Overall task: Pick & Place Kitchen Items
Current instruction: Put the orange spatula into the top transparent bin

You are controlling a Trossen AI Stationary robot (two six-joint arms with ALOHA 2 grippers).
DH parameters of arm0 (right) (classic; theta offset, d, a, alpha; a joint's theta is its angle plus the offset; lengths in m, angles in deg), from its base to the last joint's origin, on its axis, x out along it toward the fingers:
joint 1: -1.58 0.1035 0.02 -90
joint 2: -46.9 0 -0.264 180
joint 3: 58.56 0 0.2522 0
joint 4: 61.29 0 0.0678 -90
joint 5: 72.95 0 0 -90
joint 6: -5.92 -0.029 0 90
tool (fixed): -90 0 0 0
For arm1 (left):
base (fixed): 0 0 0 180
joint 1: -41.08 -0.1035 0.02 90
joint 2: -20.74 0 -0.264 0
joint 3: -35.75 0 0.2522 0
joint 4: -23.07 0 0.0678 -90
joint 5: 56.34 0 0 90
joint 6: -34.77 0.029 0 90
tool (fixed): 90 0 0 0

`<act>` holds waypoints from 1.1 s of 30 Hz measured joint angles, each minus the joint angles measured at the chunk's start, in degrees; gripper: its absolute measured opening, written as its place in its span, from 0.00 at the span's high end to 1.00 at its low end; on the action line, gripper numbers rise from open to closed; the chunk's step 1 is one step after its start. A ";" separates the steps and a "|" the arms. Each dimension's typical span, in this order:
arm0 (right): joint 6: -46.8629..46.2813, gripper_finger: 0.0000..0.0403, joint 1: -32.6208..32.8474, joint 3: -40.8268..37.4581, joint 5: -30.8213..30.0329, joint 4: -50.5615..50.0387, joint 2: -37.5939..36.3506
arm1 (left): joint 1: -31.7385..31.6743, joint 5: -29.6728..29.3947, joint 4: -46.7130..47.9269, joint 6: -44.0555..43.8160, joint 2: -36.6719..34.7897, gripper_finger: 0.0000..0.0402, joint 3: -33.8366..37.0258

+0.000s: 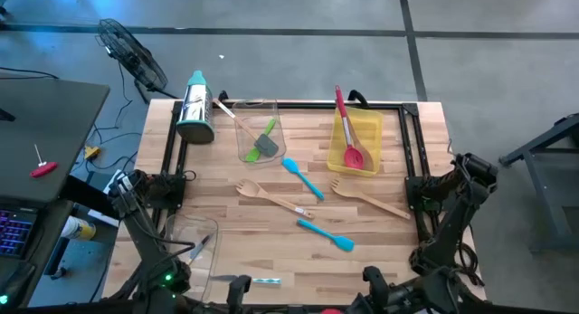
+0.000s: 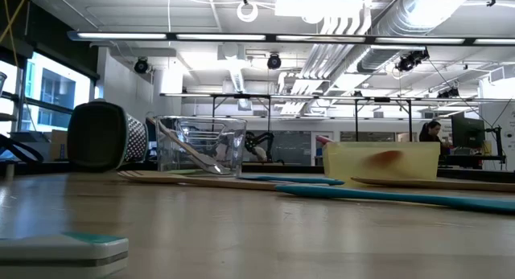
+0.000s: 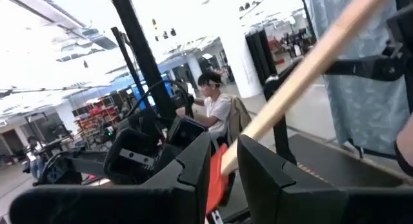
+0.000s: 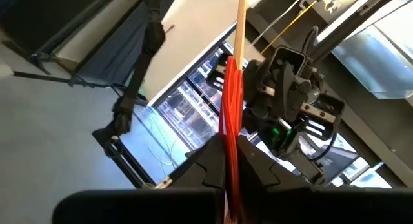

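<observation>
A red spatula (image 4: 230,101) with a pale wooden handle (image 3: 303,69) is held up off the table near its front edge. My right gripper is shut on it; my left gripper (image 3: 226,166) is part open. In the high view only a bit of red (image 1: 331,309) shows at the bottom edge, between my left arm (image 1: 149,251) and my right arm (image 1: 452,214). On the table lie two blue spatulas (image 1: 303,176) (image 1: 326,234) and two wooden forks (image 1: 271,198) (image 1: 366,196), flat on the wood. My left gripper has its two fingers part open around the spatula where the red head meets the wooden handle (image 3: 222,161). The handle runs out past the fingers and slants upward, clear of the table. My right gripper pinches the flat red head (image 4: 230,143) between its two fingers. The head and handle stand straight out beyond the fingers, lifted clear. My left arm's hand (image 4: 284,88) shows close beside the head.
A steel grater (image 1: 194,106) lies at the far left. Next to it a clear bin (image 1: 258,128) holds green and grey spatulas. A yellow bin (image 1: 355,142) holds another red spatula. A second clear bin (image 1: 194,251) and a teal-and-white tool (image 1: 265,280) sit near the front left.
</observation>
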 joint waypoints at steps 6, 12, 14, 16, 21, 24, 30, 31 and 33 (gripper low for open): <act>0.25 0.99 -2.04 0.00 0.15 0.00 0.00 | 0.19 2.98 -0.52 0.05 0.00 0.82 0.00; 0.42 0.99 -3.43 0.00 2.85 0.06 0.00 | 0.22 2.96 -0.62 -0.02 0.24 0.82 0.00; 0.45 0.99 -3.56 0.00 2.89 0.25 0.00 | 0.22 2.98 -0.38 -0.02 0.44 0.82 0.00; 0.88 0.99 -3.62 0.00 2.87 0.47 0.00 | 0.23 3.03 -0.32 -0.04 0.50 0.82 0.00; 1.96 0.99 -3.65 0.00 2.98 1.35 0.00 | 0.24 3.91 -0.30 -0.50 0.50 0.82 0.00; 2.61 0.99 -3.65 0.00 2.95 1.29 0.00 | 0.22 5.46 -0.52 -0.52 0.50 0.82 0.00; 2.15 0.99 -4.70 0.00 2.87 1.23 0.00 | 0.22 6.40 -0.54 -0.71 0.50 0.82 0.00; 1.87 0.99 -4.99 0.00 2.97 1.21 0.00 | 0.20 6.44 -0.70 -0.72 0.50 0.82 0.00; 1.38 0.99 -5.51 0.04 3.42 0.57 -0.02 | 0.17 6.41 -1.02 -0.34 0.50 0.82 0.00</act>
